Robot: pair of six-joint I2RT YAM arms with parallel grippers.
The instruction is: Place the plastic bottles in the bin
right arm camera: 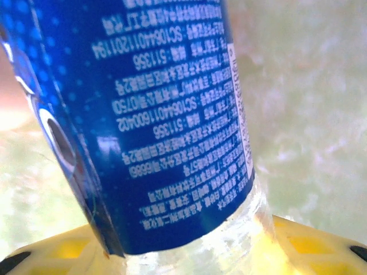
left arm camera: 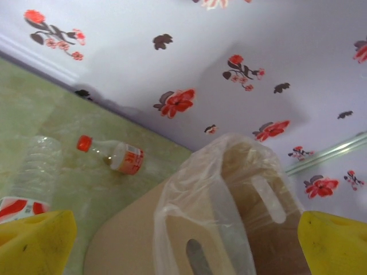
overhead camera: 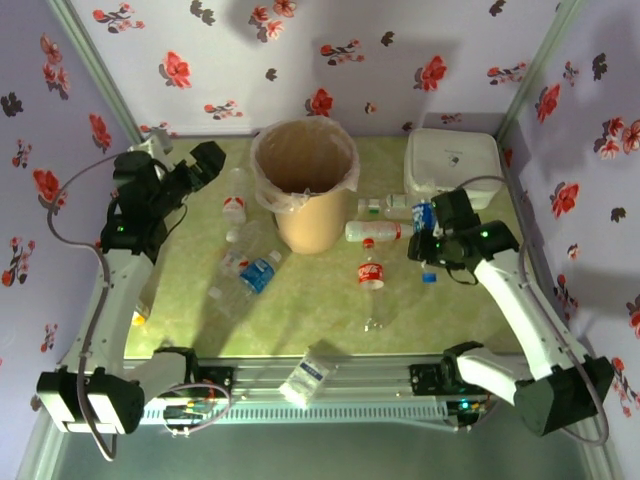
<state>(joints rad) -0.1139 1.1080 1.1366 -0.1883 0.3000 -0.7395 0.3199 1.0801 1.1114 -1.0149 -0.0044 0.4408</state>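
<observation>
The tan-orange bin [overhead camera: 305, 190], lined with a clear bag, stands at the back middle of the table. My left gripper [overhead camera: 203, 166] hovers open just left of its rim. The left wrist view shows the yellow fingertips [left arm camera: 34, 240] wide apart with the bin [left arm camera: 229, 212] ahead of them. My right gripper [overhead camera: 432, 228] is to the right of the bin, shut on a blue-labelled bottle [overhead camera: 424, 216]. That bottle [right arm camera: 143, 114] stands between the yellow pads [right arm camera: 321, 246]. Other plastic bottles lie around the bin: a red-labelled one [overhead camera: 235, 207], a blue-labelled one [overhead camera: 258, 272] and a cola bottle [overhead camera: 371, 272].
A flat white box [overhead camera: 452, 165] sits at the back right. Two bottles [overhead camera: 372, 232] lie between it and the bin. Another bottle [overhead camera: 308, 375] rests on the front rail. The held bottle's blue cap [overhead camera: 429, 277] sticks out below my right gripper. Flowered walls close in three sides.
</observation>
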